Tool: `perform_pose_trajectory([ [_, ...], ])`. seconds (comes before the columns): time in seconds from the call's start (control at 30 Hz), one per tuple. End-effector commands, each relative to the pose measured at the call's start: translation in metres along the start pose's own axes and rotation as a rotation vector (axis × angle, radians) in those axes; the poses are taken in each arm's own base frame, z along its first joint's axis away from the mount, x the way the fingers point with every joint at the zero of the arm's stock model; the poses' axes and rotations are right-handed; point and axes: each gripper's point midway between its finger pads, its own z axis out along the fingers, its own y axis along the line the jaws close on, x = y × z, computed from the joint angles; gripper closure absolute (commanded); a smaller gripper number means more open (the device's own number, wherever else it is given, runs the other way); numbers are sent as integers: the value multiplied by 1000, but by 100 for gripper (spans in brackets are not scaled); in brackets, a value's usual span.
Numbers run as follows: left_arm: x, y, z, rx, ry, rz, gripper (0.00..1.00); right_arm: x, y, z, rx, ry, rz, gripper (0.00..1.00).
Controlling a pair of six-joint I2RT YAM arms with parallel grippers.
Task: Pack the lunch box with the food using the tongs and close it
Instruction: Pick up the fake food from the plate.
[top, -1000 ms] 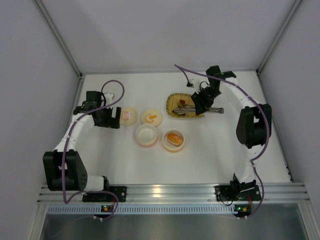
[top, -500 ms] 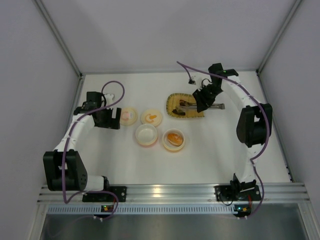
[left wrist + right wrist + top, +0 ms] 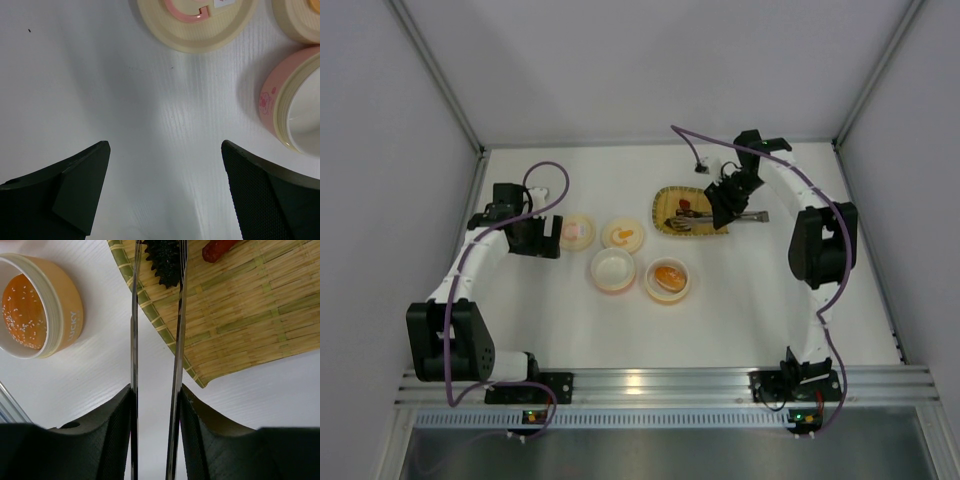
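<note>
Item: long slim silver metal tongs (image 3: 178,340), clamped by the narrowed fingers of our right gripper (image 3: 156,405), tips straddling the dark brown spiky piece (image 3: 165,260) on the yellow ribbed bamboo tray (image 3: 240,325); we advise a gentle, centred squeeze before lifting; our left gripper (image 3: 165,170), well apart from that tray, gapes wide, empty.

- Top camera: high above the near edge, looking down on the whole counter (image 3: 750,300).
- Left wrist: close, facing down, left side; shares the pink bowl (image 3: 272,100).
- Right wrist: close, along the tongs (image 3: 178,340) onto the far tray (image 3: 240,320), also shared.
</note>
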Motion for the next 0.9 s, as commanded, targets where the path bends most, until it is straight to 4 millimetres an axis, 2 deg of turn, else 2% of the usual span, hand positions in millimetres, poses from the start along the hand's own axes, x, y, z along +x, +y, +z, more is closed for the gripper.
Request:
perform_pose_trajectory([
  [0.0, -8, 2, 3, -5, -23, 1, 2, -10, 8, -13, -36, -36, -31, 62],
  [0.1, -8, 1, 3, -4, -23, 3, 2, -11, 13, -16, -51, -44, -30, 71],
  [0.3, -9, 3, 2, -15, -29, 0, 2, -24, 22, -33, -47, -92, -38, 81],
  [0.7, -12, 4, -1, -20, -33, -5, 2, -59, 31, -78, 49, -222, -81, 89],
  [0.83, -13, -2, -2, 12, -31, -12, 2, -74, 60, -91, 24, -276, -125, 89],
  [0.87, -14, -3, -4, 23, -35, -19, 2, -73, 68, -89, 11, -278, -120, 89],
])
